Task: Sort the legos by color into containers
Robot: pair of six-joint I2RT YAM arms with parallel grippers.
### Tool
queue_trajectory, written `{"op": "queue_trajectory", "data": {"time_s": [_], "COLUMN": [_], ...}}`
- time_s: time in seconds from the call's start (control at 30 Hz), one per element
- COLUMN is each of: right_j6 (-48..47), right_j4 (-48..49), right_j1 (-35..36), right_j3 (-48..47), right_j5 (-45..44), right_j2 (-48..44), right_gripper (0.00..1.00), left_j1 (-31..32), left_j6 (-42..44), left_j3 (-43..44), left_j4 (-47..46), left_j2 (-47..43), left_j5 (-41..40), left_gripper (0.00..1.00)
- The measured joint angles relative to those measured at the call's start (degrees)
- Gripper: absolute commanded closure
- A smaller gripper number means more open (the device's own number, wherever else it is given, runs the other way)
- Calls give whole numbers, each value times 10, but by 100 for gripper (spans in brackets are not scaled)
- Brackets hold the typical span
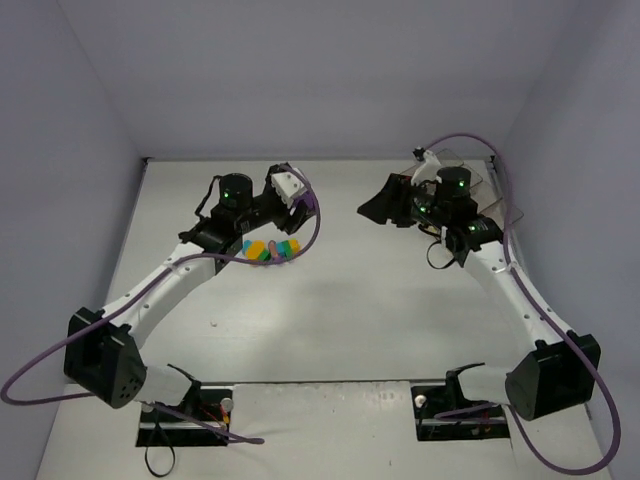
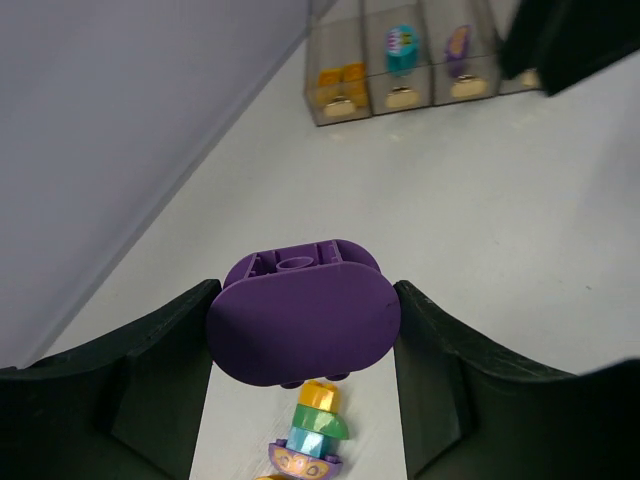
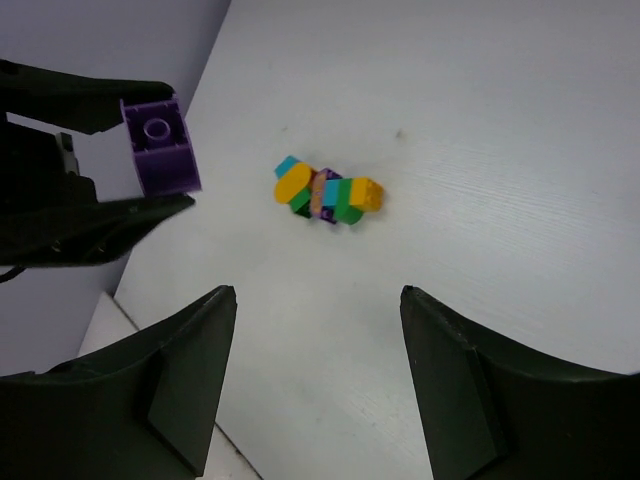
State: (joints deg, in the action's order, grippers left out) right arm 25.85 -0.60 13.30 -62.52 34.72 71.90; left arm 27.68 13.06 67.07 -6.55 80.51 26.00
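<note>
My left gripper (image 2: 305, 288) is shut on a purple lego (image 2: 305, 322) and holds it above the table, over a small pile of orange, green, teal and purple legos (image 2: 316, 432). From above, that gripper (image 1: 300, 212) hangs just right of the pile (image 1: 268, 250). The containers (image 2: 400, 92), a row of smoky clear bins, stand far ahead of it; three bins hold orange (image 2: 341, 76), teal (image 2: 401, 45) and purple (image 2: 460, 40) bricks. My right gripper (image 3: 318, 300) is open and empty, facing the pile (image 3: 326, 194) and the held purple lego (image 3: 160, 150). In the top view the right gripper (image 1: 372, 210) is in front of the containers (image 1: 483, 170), largely hiding them.
White walls close the table at the back and on both sides. A purple cable (image 1: 318, 228) loops off the left wrist beside the pile. A tiny speck (image 1: 213, 323) lies on the table near the left arm.
</note>
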Motion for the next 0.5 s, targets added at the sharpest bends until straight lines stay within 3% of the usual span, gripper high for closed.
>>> {"op": "queue_trajectory", "data": {"time_s": [0.2,0.5], "right_j6": [18,26], "right_j4": [8,17], "right_j1": [50,112], "right_j3": [-31,-60], "right_j5": [35,52], "right_j2": [34,56], "right_gripper": [36,34], "left_j1": [29,52], "left_j6": [81,129], "left_j3": [-52,-75], "left_j4": [14,43], "left_j2": [-49,-100], "left_j5": [70,101], "left_gripper": [100,100]}}
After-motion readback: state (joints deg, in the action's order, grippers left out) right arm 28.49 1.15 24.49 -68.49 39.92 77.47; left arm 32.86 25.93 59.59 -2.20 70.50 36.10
